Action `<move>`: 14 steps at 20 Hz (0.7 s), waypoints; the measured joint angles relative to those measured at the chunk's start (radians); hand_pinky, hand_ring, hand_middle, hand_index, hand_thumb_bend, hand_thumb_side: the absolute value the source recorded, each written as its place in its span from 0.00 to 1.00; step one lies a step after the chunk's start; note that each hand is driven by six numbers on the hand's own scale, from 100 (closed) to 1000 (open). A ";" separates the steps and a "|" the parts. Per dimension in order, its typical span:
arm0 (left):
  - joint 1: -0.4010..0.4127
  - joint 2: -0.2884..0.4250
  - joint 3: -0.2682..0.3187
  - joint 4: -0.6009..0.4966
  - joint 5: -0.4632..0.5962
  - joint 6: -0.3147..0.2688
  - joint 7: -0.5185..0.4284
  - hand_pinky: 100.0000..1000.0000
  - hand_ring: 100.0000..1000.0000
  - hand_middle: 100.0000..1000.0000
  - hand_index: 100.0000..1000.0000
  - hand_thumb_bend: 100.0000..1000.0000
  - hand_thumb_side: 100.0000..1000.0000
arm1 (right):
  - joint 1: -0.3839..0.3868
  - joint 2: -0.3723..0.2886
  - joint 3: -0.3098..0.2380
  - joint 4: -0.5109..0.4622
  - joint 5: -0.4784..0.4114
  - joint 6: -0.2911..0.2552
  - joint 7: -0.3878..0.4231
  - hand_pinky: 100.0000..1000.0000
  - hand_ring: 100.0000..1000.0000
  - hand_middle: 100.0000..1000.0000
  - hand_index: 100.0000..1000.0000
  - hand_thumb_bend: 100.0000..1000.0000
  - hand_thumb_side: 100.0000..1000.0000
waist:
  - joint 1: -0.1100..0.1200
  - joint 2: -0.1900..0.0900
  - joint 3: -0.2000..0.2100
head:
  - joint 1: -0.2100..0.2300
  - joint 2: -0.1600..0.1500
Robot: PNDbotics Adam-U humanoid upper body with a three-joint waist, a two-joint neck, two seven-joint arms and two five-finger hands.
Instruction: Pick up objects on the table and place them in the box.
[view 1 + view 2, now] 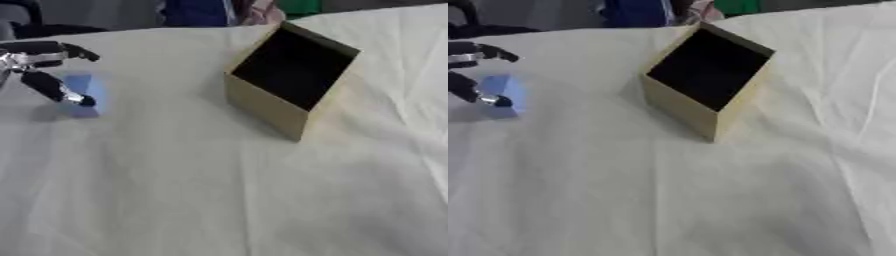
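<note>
A small pale blue object (83, 94) lies on the white tablecloth at the far left. My left hand (39, 65) hovers over it with fingers spread and relaxed, the thumb tip (80, 100) reaching down in front of the blue object, nothing held. The tan cardboard box (293, 75) stands in the upper middle, tilted, its dark opening facing up and toward me; nothing can be made out inside it. My right hand shows in neither view.
The white cloth-covered table (219, 190) spreads wide in front of the box and to its right. Dark chairs and blue and green things stand beyond the far edge.
</note>
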 measured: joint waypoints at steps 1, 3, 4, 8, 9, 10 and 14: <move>0.001 0.000 0.000 0.000 -0.009 0.000 0.000 1.00 0.99 0.91 1.00 0.54 0.49 | 0.000 0.000 0.000 0.000 0.000 0.000 0.000 0.61 0.81 0.59 0.71 0.00 0.81 | 0.000 0.000 0.000 | 0.000 0.000; 0.007 0.000 0.001 0.001 -0.027 0.000 0.000 1.00 0.98 0.91 1.00 0.51 0.46 | 0.000 0.000 0.000 0.000 0.000 0.000 0.000 0.62 0.81 0.59 0.71 0.00 0.81 | 0.000 0.000 0.000 | 0.000 0.000; 0.009 0.000 0.001 0.004 -0.038 0.000 0.000 1.00 0.98 0.91 1.00 0.51 0.46 | 0.000 0.001 0.000 0.000 0.000 0.000 0.000 0.62 0.81 0.59 0.71 0.00 0.81 | 0.000 0.000 0.000 | 0.001 0.000; 0.017 0.001 0.012 0.014 -0.073 0.000 0.000 1.00 0.98 0.91 1.00 0.50 0.45 | 0.000 0.001 0.000 0.000 0.000 0.000 0.000 0.62 0.81 0.59 0.71 0.00 0.81 | 0.000 0.000 0.000 | 0.003 0.000; 0.018 0.001 0.015 0.017 -0.079 0.000 0.000 1.00 0.98 0.91 1.00 0.48 0.44 | 0.000 0.002 0.000 0.000 0.000 0.000 0.000 0.62 0.81 0.59 0.71 0.00 0.81 | 0.000 0.001 0.000 | 0.003 0.000; 0.018 0.001 0.018 0.019 -0.085 0.000 0.000 1.00 0.98 0.91 1.00 0.48 0.44 | 0.000 0.003 0.000 0.000 0.000 0.001 0.000 0.62 0.81 0.59 0.71 0.00 0.81 | 0.000 0.001 0.001 | 0.003 0.000; 0.021 0.002 0.028 0.025 -0.101 0.000 0.000 1.00 0.97 0.88 0.99 0.43 0.42 | 0.000 0.007 0.000 0.000 0.000 0.002 0.001 0.62 0.81 0.59 0.71 0.00 0.81 | -0.001 0.001 0.002 | 0.003 0.000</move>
